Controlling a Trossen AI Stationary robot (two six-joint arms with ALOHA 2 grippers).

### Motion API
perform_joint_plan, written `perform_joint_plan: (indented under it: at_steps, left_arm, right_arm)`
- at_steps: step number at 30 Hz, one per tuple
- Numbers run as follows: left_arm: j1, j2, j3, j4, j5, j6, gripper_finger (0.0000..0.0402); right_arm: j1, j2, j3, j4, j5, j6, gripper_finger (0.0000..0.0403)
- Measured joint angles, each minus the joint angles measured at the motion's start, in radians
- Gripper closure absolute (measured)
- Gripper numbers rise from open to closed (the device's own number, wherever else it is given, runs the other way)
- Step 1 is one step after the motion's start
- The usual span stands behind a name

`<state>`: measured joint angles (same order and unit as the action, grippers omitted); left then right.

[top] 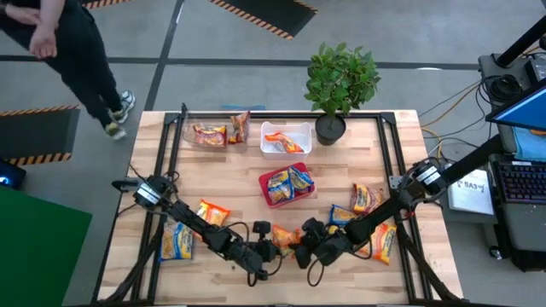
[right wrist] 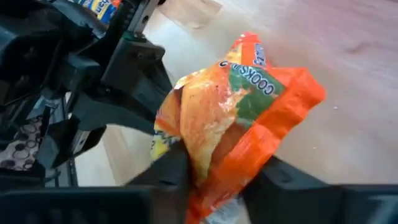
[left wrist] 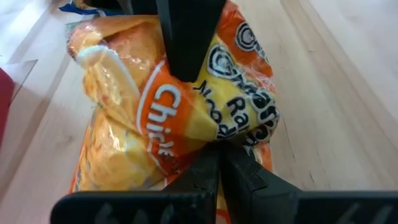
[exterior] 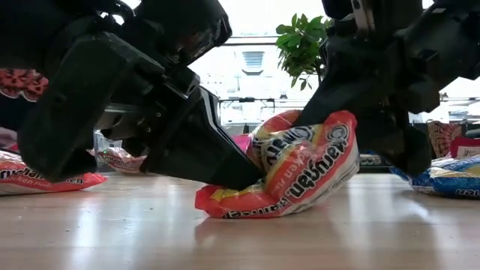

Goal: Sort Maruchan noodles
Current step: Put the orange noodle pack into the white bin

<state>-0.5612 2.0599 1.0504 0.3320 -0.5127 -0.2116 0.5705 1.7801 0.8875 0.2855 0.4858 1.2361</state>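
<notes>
From above, both arms are reaching low and inward over the near edge of the table [top: 401,128], meeting at an orange packet [top: 285,236] that is lying well short of the red tray [top: 266,191], on the side away from the potted plant [top: 339,81]; the left end effector [top: 271,250] is coming in from the left of that packet and the right end effector [top: 305,247] from its right. At table height, the packet [exterior: 289,176] is sitting crumpled on the wood, its far end tipped up, with the left end effector's [exterior: 244,176] tapered tip pressing into its lower left and the right end effector [exterior: 334,112] bearing on its upper right. Through the left wrist camera, that arm's own fingers [left wrist: 214,174] are lying together, pinching the packet's [left wrist: 124,112] near edge. Through the right wrist camera, the two dark fingers [right wrist: 168,174] are sitting on either side of the packet's [right wrist: 236,118] crumpled end, clamping it, with the left arm just beyond.
</notes>
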Motion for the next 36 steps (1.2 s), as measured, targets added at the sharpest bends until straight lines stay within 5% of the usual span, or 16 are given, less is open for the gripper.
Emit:
perform_joint_plan:
  at_steps: [5, 23, 30, 36]
  left_arm:
    - [-0.003, -0.047, 0.000, -0.047, 0.004, 0.024, 0.0401]
    - [-0.021, -0.535, -0.028, -0.527, -0.101, 0.272, 0.0401]
    - [-0.018, -0.755, -0.148, -0.485, -0.209, 0.319, 0.0401]
    - [-0.017, -0.903, -0.298, -0.463, -0.269, 0.271, 0.0401]
  right_arm:
    - [-0.004, -0.033, 0.000, 0.000, -0.054, -0.053, 0.0382]
    - [-0.138, -0.376, 0.013, -0.073, -0.066, -0.469, 0.0385]
    - [-0.284, -0.448, 0.066, -0.084, 0.152, -0.807, 0.0385]
    - [-0.474, -0.433, 0.156, -0.372, 0.288, -0.937, 0.0385]
